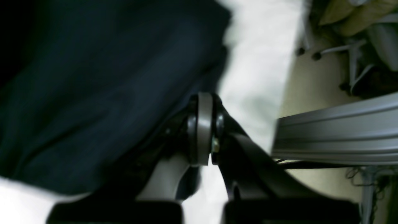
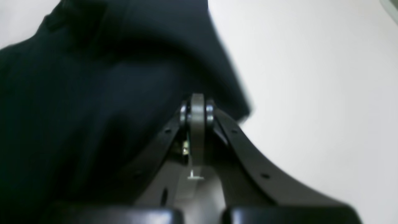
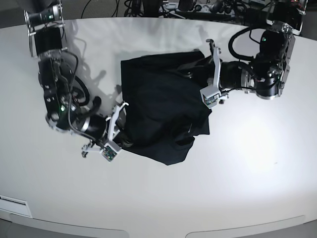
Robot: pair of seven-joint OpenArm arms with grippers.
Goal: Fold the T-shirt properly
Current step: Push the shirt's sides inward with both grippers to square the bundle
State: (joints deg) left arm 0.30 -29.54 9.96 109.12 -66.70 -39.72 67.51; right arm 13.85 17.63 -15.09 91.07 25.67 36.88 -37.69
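Note:
The black T-shirt (image 3: 158,109) hangs bunched and partly doubled between my grippers above the white table (image 3: 237,173). At the shirt's upper right edge my left gripper (image 3: 192,74) is shut on the fabric. In the left wrist view its closed tips (image 1: 203,99) sit against the dark cloth (image 1: 108,77), which fills the left of that picture. My right gripper (image 3: 125,139) is shut on the shirt's lower left edge. In the right wrist view the cloth (image 2: 93,93) drapes from the closed tips (image 2: 197,99), with a corner hanging to their right. Both wrist views are blurred.
The left wrist view shows the table's edge, a grey aluminium rail (image 1: 335,133) and a wheeled chair base (image 1: 342,49) on the floor beyond. Cables and equipment (image 3: 163,7) line the table's far edge.

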